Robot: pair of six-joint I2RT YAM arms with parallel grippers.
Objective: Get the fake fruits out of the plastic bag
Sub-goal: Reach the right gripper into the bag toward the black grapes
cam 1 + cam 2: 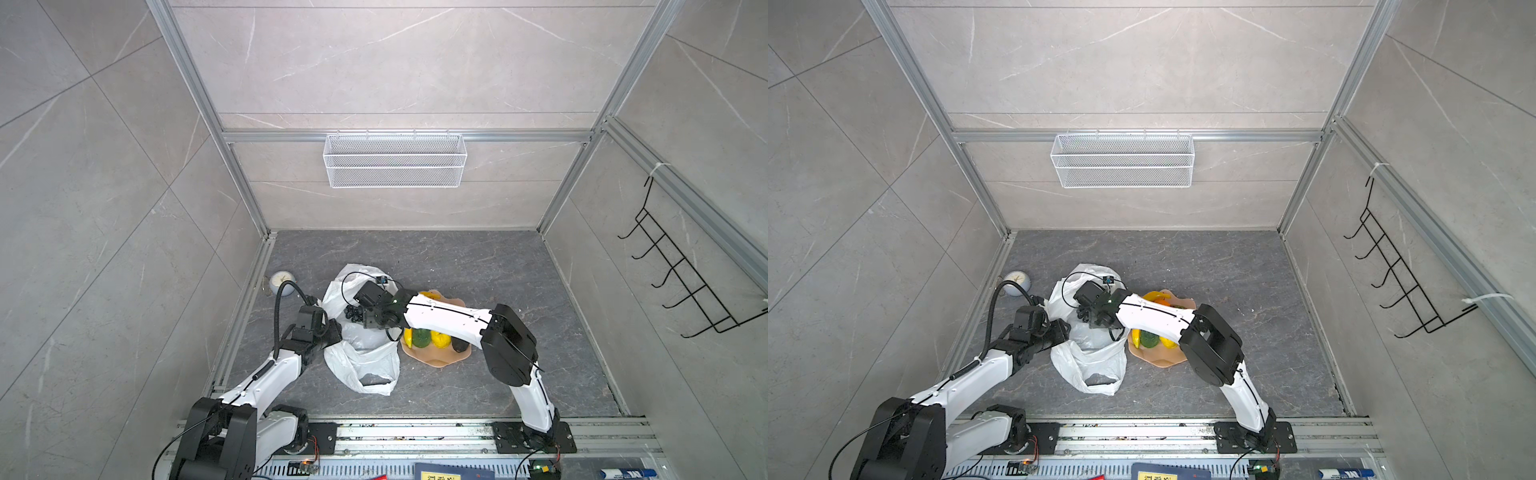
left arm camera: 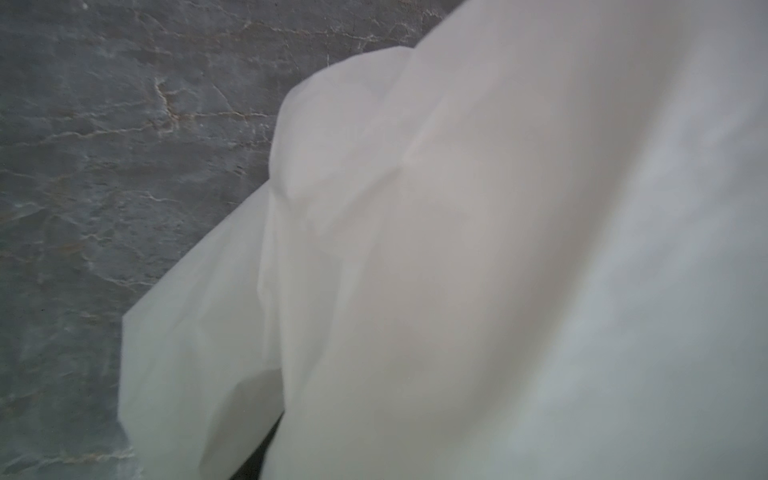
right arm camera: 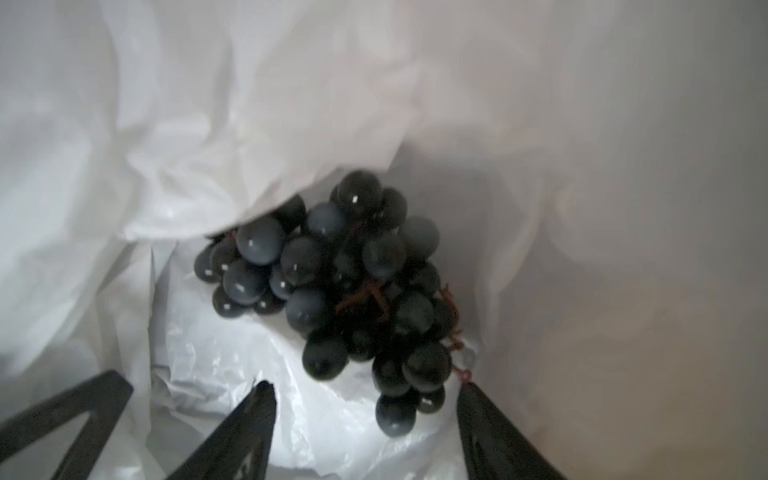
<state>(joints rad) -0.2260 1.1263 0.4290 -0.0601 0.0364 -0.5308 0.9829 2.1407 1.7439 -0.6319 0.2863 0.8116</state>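
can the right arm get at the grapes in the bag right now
Probably yes: the right gripper is inside the plastic bag, jaws open, with the grape bunch just ahead; only a bag fold covers its far edge.

**Plastic bag** (image 1: pixel 362 361): thin, translucent white film, heavily crumpled. It lies on the tabletop with its long axis running 12 to 6 o'clock in both top views. One loop handle (image 1: pixel 372 380) lies open at the 6 o'clock end.

**Grape bunch** (image 3: pixel 332 286): dark, near-black round berries on a brown stem. It is inside the bag, in the 12 o'clock half, resting on the lower film layer. A fold of film covers part of it.

**Other fake fruits** (image 1: pixel 1166 341): outside the bag, grouped at its 3 o'clock side.
- The yellow banana (image 1: pixel 430 296) lies at 12 o'clock of the group.
- The bumpy green piece (image 1: pixel 420 337), yellow piece (image 1: pixel 440 339) and dark brown piece (image 1: pixel 459 345) form a row from 9 to 3 o'clock at the group's 6 o'clock edge.
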